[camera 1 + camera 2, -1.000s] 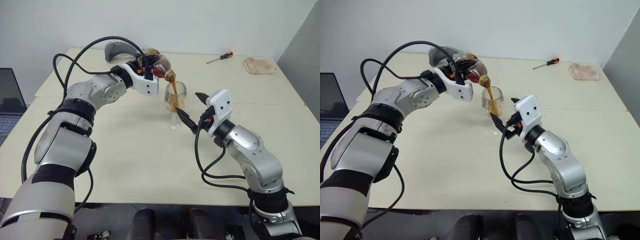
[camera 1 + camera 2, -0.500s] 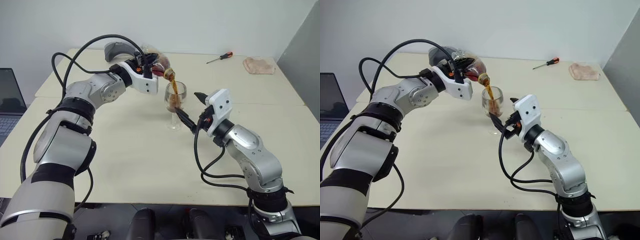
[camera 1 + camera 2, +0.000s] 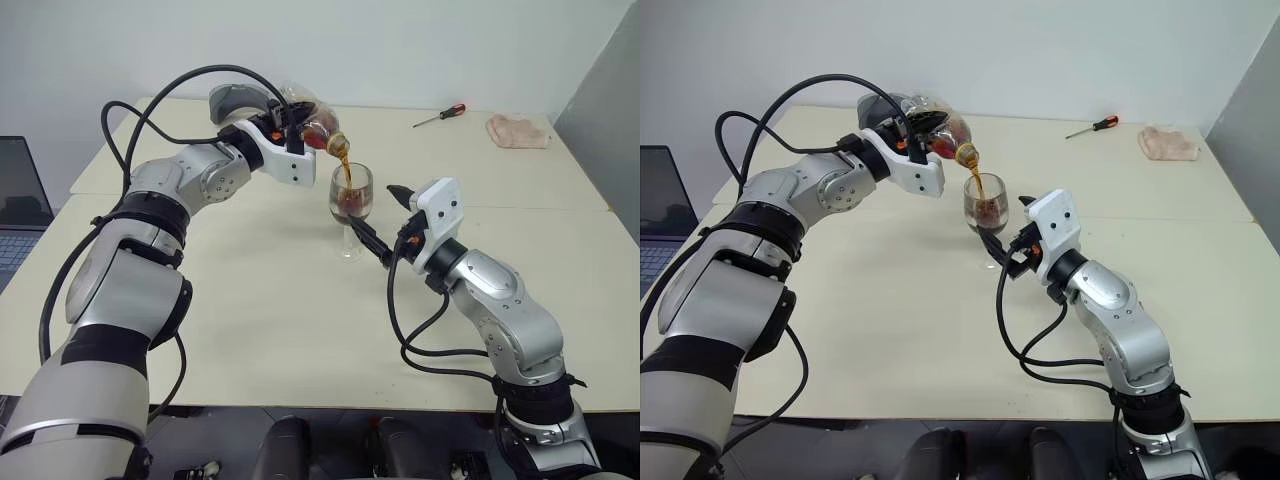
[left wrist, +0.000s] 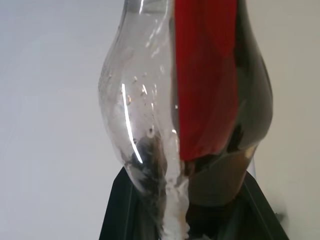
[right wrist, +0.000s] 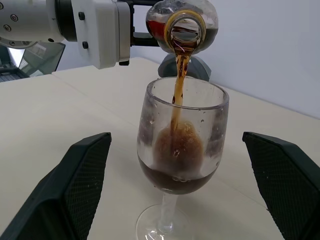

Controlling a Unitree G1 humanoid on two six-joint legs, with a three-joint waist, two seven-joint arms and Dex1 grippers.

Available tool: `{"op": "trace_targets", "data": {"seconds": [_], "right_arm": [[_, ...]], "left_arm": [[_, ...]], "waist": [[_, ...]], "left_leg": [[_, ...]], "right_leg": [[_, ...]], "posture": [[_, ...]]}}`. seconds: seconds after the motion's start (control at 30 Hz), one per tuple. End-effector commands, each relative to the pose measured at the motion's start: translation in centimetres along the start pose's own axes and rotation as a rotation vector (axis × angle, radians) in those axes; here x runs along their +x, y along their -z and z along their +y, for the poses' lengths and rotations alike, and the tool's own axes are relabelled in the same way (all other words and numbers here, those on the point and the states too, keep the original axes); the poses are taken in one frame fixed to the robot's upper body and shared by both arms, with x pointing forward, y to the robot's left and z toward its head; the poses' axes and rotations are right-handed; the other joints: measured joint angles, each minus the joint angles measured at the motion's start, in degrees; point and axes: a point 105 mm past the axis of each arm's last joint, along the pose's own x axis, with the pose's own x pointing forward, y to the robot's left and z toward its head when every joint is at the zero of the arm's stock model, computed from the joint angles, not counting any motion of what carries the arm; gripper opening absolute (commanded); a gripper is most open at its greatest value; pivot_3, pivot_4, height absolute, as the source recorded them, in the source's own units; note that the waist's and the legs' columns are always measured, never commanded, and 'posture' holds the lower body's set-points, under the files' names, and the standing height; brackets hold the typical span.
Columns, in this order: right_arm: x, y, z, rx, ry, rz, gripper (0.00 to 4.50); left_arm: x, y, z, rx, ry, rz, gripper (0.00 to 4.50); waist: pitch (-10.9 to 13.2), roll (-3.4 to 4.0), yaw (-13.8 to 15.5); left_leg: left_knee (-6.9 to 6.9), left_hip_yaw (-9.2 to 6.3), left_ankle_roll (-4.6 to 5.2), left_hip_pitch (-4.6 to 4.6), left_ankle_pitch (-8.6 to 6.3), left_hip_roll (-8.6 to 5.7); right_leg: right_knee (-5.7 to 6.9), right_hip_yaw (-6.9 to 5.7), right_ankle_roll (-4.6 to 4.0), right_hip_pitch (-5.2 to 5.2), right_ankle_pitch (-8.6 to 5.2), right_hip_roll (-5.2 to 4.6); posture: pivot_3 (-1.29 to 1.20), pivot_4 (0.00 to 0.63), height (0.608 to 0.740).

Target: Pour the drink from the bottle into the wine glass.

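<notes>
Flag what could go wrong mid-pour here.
1. The right pincer stands open either side of the wine glass, not gripping it, so a nudge could tip the glass.
2. The drink falls near the middle of the glass; a drift of the bottle in the left pincer could spill onto the table.

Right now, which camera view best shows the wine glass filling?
The right wrist view: the wine glass sits close and centred, the drink pooled low in the bowl under the stream. Both eye views show it small, beside the right gripper; the left wrist view shows the bottle.

Dark brown drink [image 5: 176, 150]; red bottle label [image 4: 205, 75].
</notes>
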Motion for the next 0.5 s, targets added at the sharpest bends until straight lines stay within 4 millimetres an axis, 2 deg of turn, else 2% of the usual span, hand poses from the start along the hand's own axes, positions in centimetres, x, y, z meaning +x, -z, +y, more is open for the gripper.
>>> {"op": "trace_targets", "data": {"seconds": [0.03,0.5], "right_arm": [[-0.2,-1.7,0.0,-0.024,-0.004,-0.062,4.5],[-1.7,-0.8,0.4,0.014,0.0,-0.093,4.5]], "left_arm": [[0.2,0.3,2.6,0.033,-0.066,-0.002,0.74],[0.3,0.3,2.7,0.027,-0.07,0.0,0.74]], "waist": [[0.0,0.0,0.0],[0.0,0.0,-0.01]], "left_leg": [[0.0,0.0,0.0,0.0,0.0,0.0],[0.06,0.01,0.0,0.0,0.0,0.0]], "right_leg": [[0.0,0.0,0.0,0.0,0.0,0.0],[0.06,0.01,0.0,0.0,0.0,0.0]], "posture": [[0.0,0.15,0.74],[0.0,0.15,0.74]]}}
